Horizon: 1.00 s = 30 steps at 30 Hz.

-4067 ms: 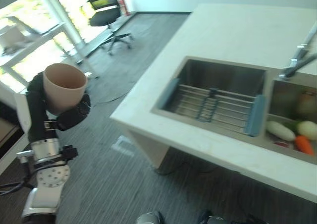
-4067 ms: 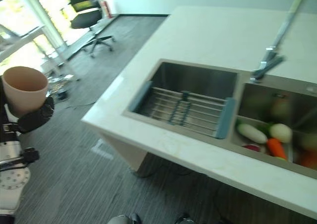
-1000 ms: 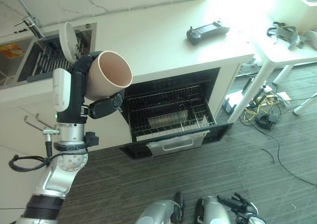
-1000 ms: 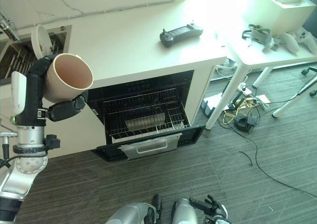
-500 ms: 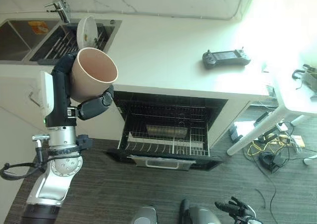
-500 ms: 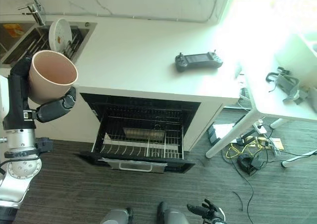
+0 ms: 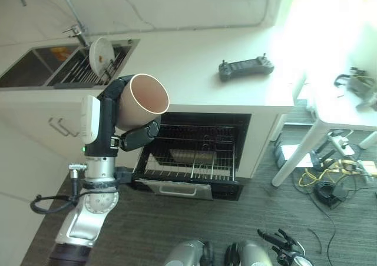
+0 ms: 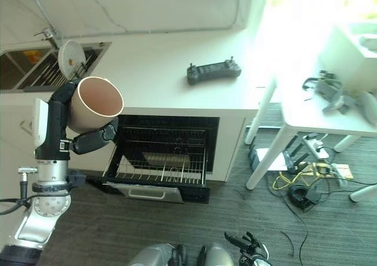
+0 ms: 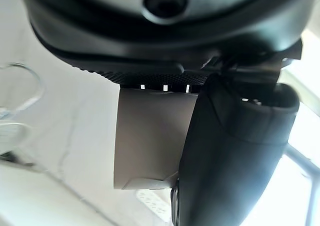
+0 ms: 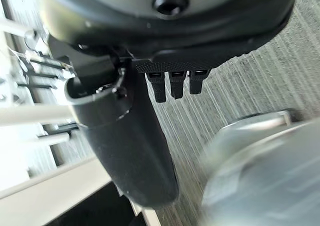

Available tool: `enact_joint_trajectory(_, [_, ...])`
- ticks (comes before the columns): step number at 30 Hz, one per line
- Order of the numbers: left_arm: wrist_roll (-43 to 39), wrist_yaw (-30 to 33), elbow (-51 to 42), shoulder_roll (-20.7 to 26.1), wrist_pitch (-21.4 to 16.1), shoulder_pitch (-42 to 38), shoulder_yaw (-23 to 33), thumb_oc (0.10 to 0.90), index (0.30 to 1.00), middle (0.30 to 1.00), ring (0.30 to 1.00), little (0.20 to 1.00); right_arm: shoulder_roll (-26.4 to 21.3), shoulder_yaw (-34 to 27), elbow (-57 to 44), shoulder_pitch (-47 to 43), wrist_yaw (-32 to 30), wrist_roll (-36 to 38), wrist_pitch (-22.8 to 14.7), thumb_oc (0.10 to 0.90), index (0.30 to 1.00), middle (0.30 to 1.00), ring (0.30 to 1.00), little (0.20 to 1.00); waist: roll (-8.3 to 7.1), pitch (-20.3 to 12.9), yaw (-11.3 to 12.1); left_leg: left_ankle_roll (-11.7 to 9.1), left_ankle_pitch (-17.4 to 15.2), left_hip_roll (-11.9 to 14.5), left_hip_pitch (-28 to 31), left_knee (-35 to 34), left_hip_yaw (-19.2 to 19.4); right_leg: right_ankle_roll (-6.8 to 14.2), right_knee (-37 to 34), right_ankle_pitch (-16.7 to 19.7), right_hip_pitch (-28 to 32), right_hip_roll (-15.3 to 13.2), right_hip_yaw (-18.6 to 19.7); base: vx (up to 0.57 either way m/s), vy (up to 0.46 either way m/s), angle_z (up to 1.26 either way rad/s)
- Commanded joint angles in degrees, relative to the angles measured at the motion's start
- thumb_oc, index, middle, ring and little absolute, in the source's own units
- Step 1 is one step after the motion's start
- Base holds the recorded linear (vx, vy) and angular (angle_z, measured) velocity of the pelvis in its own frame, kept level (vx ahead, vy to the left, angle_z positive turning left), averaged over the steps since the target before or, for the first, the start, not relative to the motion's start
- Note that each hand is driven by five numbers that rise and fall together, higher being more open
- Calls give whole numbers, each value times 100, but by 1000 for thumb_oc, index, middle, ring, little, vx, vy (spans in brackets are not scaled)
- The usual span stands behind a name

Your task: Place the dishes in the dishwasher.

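A beige cup [image 7: 143,101] is held up in the air, mouth tilted toward the right, with my left hand [image 7: 110,110] shut round it. In the left wrist view the cup's wall [image 9: 150,136] shows past the thumb [image 9: 230,156] lying across it. The cup hangs just left of the open dishwasher [image 7: 194,160], whose wire rack is pulled out under the white counter [image 7: 188,60]. A white plate [image 7: 101,52] stands upright in the rack over the sink [image 7: 35,72] at far left. My right hand [image 8: 244,242] hangs low near the floor with its fingers relaxed and spread.
A dark handheld controller [image 7: 246,69] lies on the counter right of the dishwasher. A white table [image 8: 330,113] with headsets stands at the right, with cables and a power strip [image 7: 321,178] on the floor beneath. A tap [image 7: 73,22] rises behind the sink.
The camera has swung from the sink to the open dishwasher. The cup stays in my left hand and now sits closer to the dishwasher's left side.
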Motion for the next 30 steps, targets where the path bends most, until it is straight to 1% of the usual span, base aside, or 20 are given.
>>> enact_joint_trajectory(1, [-146, 677, -328, 278, -345, -671, 601, 400, 300, 300, 300, 300, -324, -22, 337, -85, -81, -115, -64, 800, 900, 900, 900, 900, 190, -6, -43, -449, -525, 541, 696, -729, -81, 216, -1494, 406, 783, 140, -201, 84, -266, -3])
enact_joint_trajectory(3, [-131, 613, -390, 241, -333, -634, 573, 400, 300, 300, 300, 300, -398, -71, 471, -67, 29, 20, -230, 800, 900, 900, 900, 900, 98, -93, -29, -533, -430, 594, 620, -729, -17, 116, -1584, 196, 845, 187, -174, 99, -288, 12])
enact_joint_trajectory(4, [-170, 498, -454, 239, -239, -683, 562, 400, 300, 300, 300, 300, -416, -75, 433, -56, -22, 106, -320, 800, 900, 900, 900, 900, 41, -114, -48, -575, -400, 606, 657, -729, 113, 56, -1584, 66, 938, 209, -150, 87, -202, 45])
enact_joint_trajectory(5, [-217, 482, -455, 243, -234, -712, 544, 400, 300, 300, 300, 300, -432, -77, 414, -48, -37, 162, -341, 800, 900, 900, 900, 900, 15, -122, -70, -568, -391, 575, 692, -729, 161, 43, -1584, 43, 947, 205, -113, 136, -110, 48])
enact_joint_trajectory(6, [-356, 450, -399, 226, -346, -696, 535, 400, 300, 300, 300, 300, -532, -80, 317, -60, -140, 113, -321, 800, 900, 900, 900, 900, -115, -82, -32, -572, -250, 375, 811, -729, 51, -20, -1584, 25, 1032, 161, 146, 96, -10, 24])
enact_joint_trajectory(7, [-392, 422, -395, 229, -378, -678, 552, 400, 300, 300, 300, 300, -564, -86, 307, -75, -173, 111, -306, 800, 900, 900, 900, 900, -139, -67, -1, -585, -220, 351, 801, -729, -22, -33, -1584, 27, 1056, 156, 198, 77, 182, 0])
enact_joint_trajectory(8, [-477, 356, -456, 276, -436, -613, 605, 400, 300, 300, 300, 300, -677, -134, 322, -118, -182, 238, -325, 800, 900, 900, 900, 900, -75, -57, 61, -759, -61, 614, 558, -729, -232, -63, -1584, 7, 1054, 181, 206, 12, 228, -10])
enact_joint_trajectory(9, [-506, 334, -480, 286, -455, -602, 615, 400, 300, 300, 300, 300, -714, -139, 323, -127, -161, 289, -323, 800, 900, 900, 900, 900, -37, -62, 58, -835, -23, 710, 476, -729, -285, -76, -1584, -8, 1050, 190, 176, -8, 407, -8])
enact_joint_trajectory(10, [-622, 244, -490, 329, -520, -662, 632, 400, 300, 300, 300, 300, -808, -172, 351, -134, -101, 453, -377, 800, 900, 900, 900, 900, 43, -45, 24, -1006, 91, 959, 276, -729, -244, -67, -1584, -72, 1113, 102, 58, 14, 354, -2])
enact_joint_trajectory(11, [-721, 115, -483, 333, -500, -720, 627, 400, 300, 300, 300, 300, -816, -246, 335, -131, -146, 474, -393, 800, 900, 900, 900, 900, 77, -67, -17, -1056, 92, 1035, 227, -729, -178, -45, -1584, -92, 1154, 20, -21, 31, 481, 15])
enact_joint_trajectory(12, [-722, 20, -436, 330, -461, -892, 511, 400, 300, 300, 300, 300, -747, -337, 296, -83, -213, 632, -476, 800, 900, 900, 900, 900, 103, -99, -70, -1067, 54, 1092, 185, -729, -110, 44, -1584, -79, 1185, -136, -147, 72, 399, 32])
enact_joint_trajectory(13, [-671, 4, -393, 327, -431, -984, 451, 400, 300, 300, 300, 300, -704, -359, 292, -45, -191, 691, -533, 800, 900, 900, 900, 900, 114, -126, -89, -1067, 16, 1071, 191, -729, -130, 92, -1584, -48, 1188, -229, -185, 92, 411, 35])
enact_joint_trajectory(14, [-573, 68, -403, 298, -370, -1014, 386, 400, 300, 300, 300, 300, -616, -389, 245, 4, -196, 542, -609, 800, 900, 900, 900, 900, 127, -169, -113, -1039, -61, 1042, 225, -729, -101, 173, -1584, 7, 1186, -365, -248, 97, 315, 26])
enact_joint_trajectory(17, [-556, 155, -536, 194, -220, -896, 367, 400, 300, 300, 300, 300, -476, -402, 128, 74, -170, 501, -932, 800, 900, 900, 900, 900, 92, -243, -99, -962, -168, 977, 305, -729, -62, 288, -1584, 55, 1184, -509, -284, 76, 171, -11])
enact_joint_trajectory(18, [-632, 83, -579, 144, -190, -849, 366, 400, 300, 300, 300, 300, -417, -423, -81, 109, -211, 559, -1125, 800, 900, 900, 900, 900, 55, -271, -111, -920, -219, 976, 352, -729, -5, 340, -1584, 83, 1170, -556, -270, 60, 64, -24])
enact_joint_trajectory(20, [-754, -72, -624, 86, -176, -799, 361, 400, 300, 300, 300, 300, -356, -422, -510, 183, -323, 504, -1375, 800, 900, 900, 900, 900, -11, -276, -138, -880, -303, 1009, 435, -729, 156, 412, -1584, 93, 1186, -630, -274, 41, 19, -16])
enact_joint_trajectory(23, [-1129, -282, -647, 35, -228, -775, 332, 400, 300, 300, 300, 300, -327, -402, -1327, 266, -557, 444, -1654, 800, 900, 900, 900, 900, -96, -263, -177, -843, -362, 1028, 492, -729, 300, 491, -1584, 140, 1134, -694, -221, 9, -19, -26])
enact_joint_trajectory(25, [-1663, -570, -614, -37, -390, -671, 345, 400, 300, 300, 300, 300, -374, -468, -2023, 331, -676, 293, -2004, 800, 900, 900, 900, 900, -165, -280, -216, -815, -409, 1037, 540, -729, 417, 558, -1584, 171, 1051, -719, -142, 1, -59, -23])
enact_joint_trajectory(28, [-2295, -961, -514, -148, -600, -577, 292, 400, 300, 300, 300, 300, -446, -579, -2892, 371, -792, 128, -2358, 800, 900, 900, 900, 900, -230, -286, -283, -786, -440, 1053, 602, -729, 502, 604, -1584, 216, 979, -701, -23, 9, -52, -32])
enact_joint_trajectory(30, [-2799, -1342, -478, -369, -711, -491, 202, 400, 300, 300, 300, 300, -434, -630, -3613, 436, -1056, -191, -2704, 800, 900, 900, 900, 900, -259, -305, -354, -767, -464, 1082, 664, -729, 564, 610, -1584, 218, 975, -681, 25, 33, -45, -25])
